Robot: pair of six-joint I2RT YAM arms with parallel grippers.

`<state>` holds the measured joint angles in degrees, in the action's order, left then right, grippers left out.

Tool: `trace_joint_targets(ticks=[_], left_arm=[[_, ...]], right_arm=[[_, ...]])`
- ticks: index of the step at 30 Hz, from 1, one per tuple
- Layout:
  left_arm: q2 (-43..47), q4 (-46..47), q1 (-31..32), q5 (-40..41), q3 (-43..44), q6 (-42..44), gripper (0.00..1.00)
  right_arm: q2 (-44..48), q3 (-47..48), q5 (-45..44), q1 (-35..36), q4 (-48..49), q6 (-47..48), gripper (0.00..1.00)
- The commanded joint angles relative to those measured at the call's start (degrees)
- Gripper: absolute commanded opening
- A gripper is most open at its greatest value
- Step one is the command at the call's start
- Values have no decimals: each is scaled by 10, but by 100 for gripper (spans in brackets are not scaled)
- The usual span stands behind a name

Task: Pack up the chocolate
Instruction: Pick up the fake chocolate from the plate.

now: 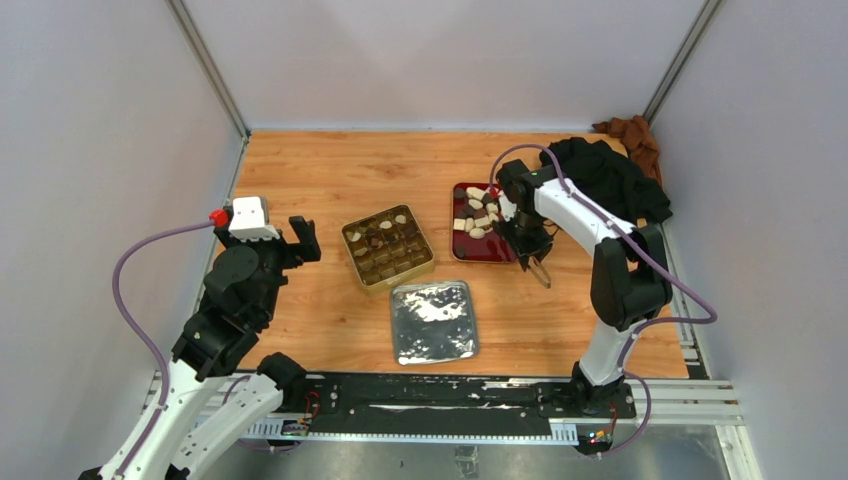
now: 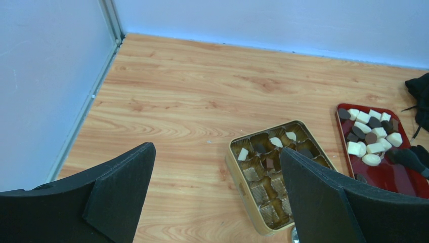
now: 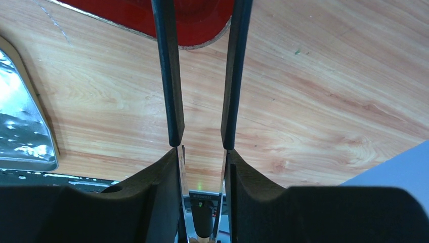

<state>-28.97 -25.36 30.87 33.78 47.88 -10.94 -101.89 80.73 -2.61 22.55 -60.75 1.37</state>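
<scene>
The chocolate point(image 1: 478, 215) point(image 2: 372, 134), small cream-white and dark brown bite-sized chunks, lies mostly clustered at the far end of a glossy red rectangular tray point(image 1: 478, 250) on the right of the wooden worktop point(image 1: 320, 170). A few pieces already sit in the brown compartments of the square gold tin point(image 1: 402, 278) at the centre. A crinkled silver foil-lined lid point(image 1: 433, 320) rests just on the near side of the tin.

The right end effector point(image 1: 528, 245) point(image 3: 201, 154) is clamped on a pair of metal tongs with black-sleeved arms point(image 3: 169, 76), at the near edge of the red tray. The arms stand apart and run out of the top of the wrist view, so whether a piece sits between the tips cannot be told. The left end effector point(image 1: 305, 240) point(image 2: 217, 149) hangs wide open and empty, left of the tin.

Each piece looks light and rigid, yet probably smooth enough to squirt out of a hard pinch and liable to chip or scuff. The tongs would best take one piece across its two broad flanks, at mid-height, with only a gentle squeeze. Pieces touching their neighbours are likely easier to lift from the loose edge of the cluster
</scene>
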Motion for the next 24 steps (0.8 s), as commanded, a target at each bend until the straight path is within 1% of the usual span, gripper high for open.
trace_joint_targets(ticks=[1, 6, 24], left_arm=[[0, 12, -1, 5, -6, 0, 100], [-1, 13, 0, 6, -6, 1, 100], [0, 13, -1, 8, -6, 2, 100]], right_arm=[[14, 4, -23, 5, -30, 5, 40], [4, 12, -31, 3, -29, 10, 42], [-46, 43, -17, -5, -15, 22, 42]])
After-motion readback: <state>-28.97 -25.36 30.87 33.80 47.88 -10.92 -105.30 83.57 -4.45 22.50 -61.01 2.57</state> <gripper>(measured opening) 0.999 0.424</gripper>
